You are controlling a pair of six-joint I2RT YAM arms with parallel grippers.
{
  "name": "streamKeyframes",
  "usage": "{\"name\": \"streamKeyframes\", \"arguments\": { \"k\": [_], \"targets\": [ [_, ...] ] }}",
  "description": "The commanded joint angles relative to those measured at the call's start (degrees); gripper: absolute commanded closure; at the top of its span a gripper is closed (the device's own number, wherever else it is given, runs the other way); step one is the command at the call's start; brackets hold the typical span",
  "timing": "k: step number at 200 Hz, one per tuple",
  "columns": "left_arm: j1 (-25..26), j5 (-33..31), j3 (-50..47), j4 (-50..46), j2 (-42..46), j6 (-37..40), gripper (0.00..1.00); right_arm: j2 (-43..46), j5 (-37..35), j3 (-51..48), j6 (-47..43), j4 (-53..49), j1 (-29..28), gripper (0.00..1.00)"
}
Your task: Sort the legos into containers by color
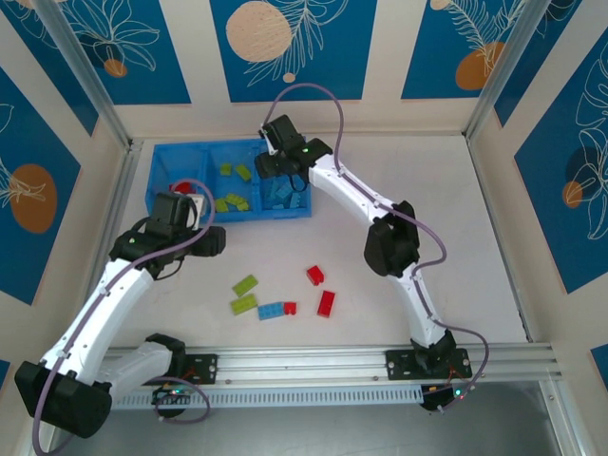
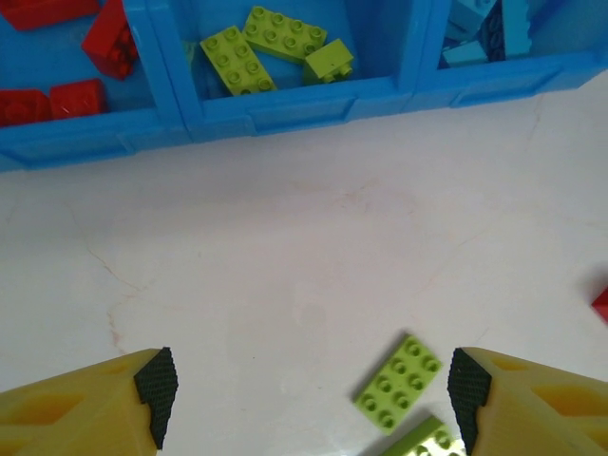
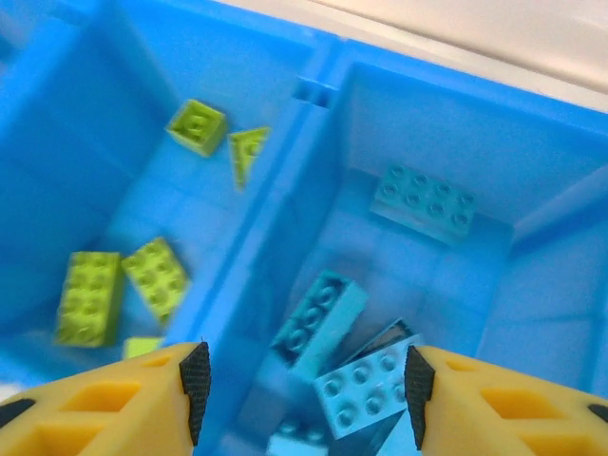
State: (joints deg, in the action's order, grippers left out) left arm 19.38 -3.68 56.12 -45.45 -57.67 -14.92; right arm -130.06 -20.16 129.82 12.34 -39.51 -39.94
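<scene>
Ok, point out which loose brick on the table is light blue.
The light blue brick lying between the nearer green brick and a small red brick; every other loose brick is green or red.

You count, loose on the table [image 1: 437, 228]: three red legos [image 1: 326, 303], two lime green legos [image 1: 245, 283], one light blue lego [image 1: 271, 311].

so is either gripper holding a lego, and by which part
Nothing is held. The left gripper stands open above the table; the right gripper is open over the light blue legos in the tray.
</scene>
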Motion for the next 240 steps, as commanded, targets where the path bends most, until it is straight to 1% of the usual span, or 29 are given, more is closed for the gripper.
{"name": "streamKeyframes", "arguments": {
  "k": [1, 22, 36, 47, 63, 69, 79, 93, 97, 99, 102, 109, 134, 144, 158, 175, 189, 199, 213, 226, 240],
  "targets": [
    [3.82, 1.1, -2.26, -1.76, 0.26, -8.58, 0.23, 12.84, 2.71, -6.07, -1.44, -1.81, -2.6, 0.41],
    [10.03, -0.05, -4.24, -2.75, -2.08, -11.87, 0.23, 23.87, 4.6, -19.34, -0.37, 0.9, -3.99, 0.39],
    [14.63, -1.65, -5.41, -3.01, -4.9, -13.84, 0.21, 31.6, 5.23, -28.27, 0.78, 3.23, -4.69, 0.35],
    [17.08, -3.66, -6.46, -2.79, -7.27, -16.37, 0.18, 36.9, 5.99, -35.22, 2.07, 4.64, -5.03, 0.31],
    [19.15, -4.56, -9.0, -0.26, -9.99, -20.88, 0.12, 43.94, 7.87, -43.52, 4.24, 5.38, -5.23, 0.25],
    [19.72, -4.58, -10.17, 1.21, -10.68, -23.76, 0.1, 45.86, 8.44, -46.47, 5.11, 5.51, -5.23, 0.23],
    [20.39, -4.69, -12.01, 3.35, -11.59, -29.78, 0.09, 48.84, 8.8, -50.09, 6.25, 5.41, -5.32, 0.21],
    [21.49, -4.6, -14.35, 6.29, -12.97, -38.17, 0.06, 51.31, 8.13, -53.39, 7.4, 4.84, -5.41, 0.21],
    [21.86, -4.56, -14.91, 7.46, -13.38, -39.49, 0.05, 51.77, 7.77, -54.22, 7.67, 4.61, -5.41, 0.2],
    [22.07, -4.46, -15.14, 8.01, -13.58, -39.95, 0.02, 52.02, 7.53, -54.45, 7.8, 4.44, -5.41, 0.2],
    [22.37, -4.54, -15.49, 8.91, -13.91, -40.47, 0.0, 52.27, 7.29, -54.81, 7.94, 4.16, -5.41, 0.2],
    [22.86, -4.93, -15.76, 10.5, -14.78, -41.29, 0.0, 52.5, 6.56, -55.43, 8.14, 3.52, -5.41, 0.2],
    [23.44, -7.38, -14.49, 11.83, -19.1, -40.5, 0.0, 52.95, 6.01, -56.42, 8.59, 2.68, -5.48, 0.2],
    [23.47, -8.05, -14.05, 12.78, -21.16, -38.23, 0.0, 52.89, 6.15, -56.61, 8.63, 2.68, -5.58, 0.2],
    [23.43, -9.11, -12.13, 11.13, -24.71, -34.97, 0.02, 52.72, 6.19, -56.56, 8.73, 2.59, -5.67, 0.2],
    [23.37, -8.58, -9.63, 8.47, -29.05, -31.34, 0.05, 52.72, 6.14, -56.44, 9.01, 2.25, -5.92, 0.2],
    [23.42, -7.61, -8.76, 8.14, -31.81, -28.41, 0.07, 52.83, 5.95, -56.43, 9.05, 2.15, -6.17, 0.2],
    [23.38, -6.68, -8.57, 8.57, -33.1, -27.08, 0.1, 52.75, 5.84, -56.44, 9.14, 2.07, -6.37, 0.2],
    [23.27, -5.23, -8.72, 9.0, -34.24, -27.16, 0.15, 52.72, 5.45, -56.42, 9.27, 1.77, -6.66, 0.2],
    [23.27, -4.43, -9.31, 9.75, -34.78, -27.3, 0.24, 52.72, 4.97, -56.22, 9.23, 1.45, -6.81, 0.2],
    [23.2, -5.0, -9.29, 9.39, -35.15, -27.51, 0.32, 52.72, 4.56, -56.27, 9.19, 1.45, -6.9, 0.2]
  ]
}}
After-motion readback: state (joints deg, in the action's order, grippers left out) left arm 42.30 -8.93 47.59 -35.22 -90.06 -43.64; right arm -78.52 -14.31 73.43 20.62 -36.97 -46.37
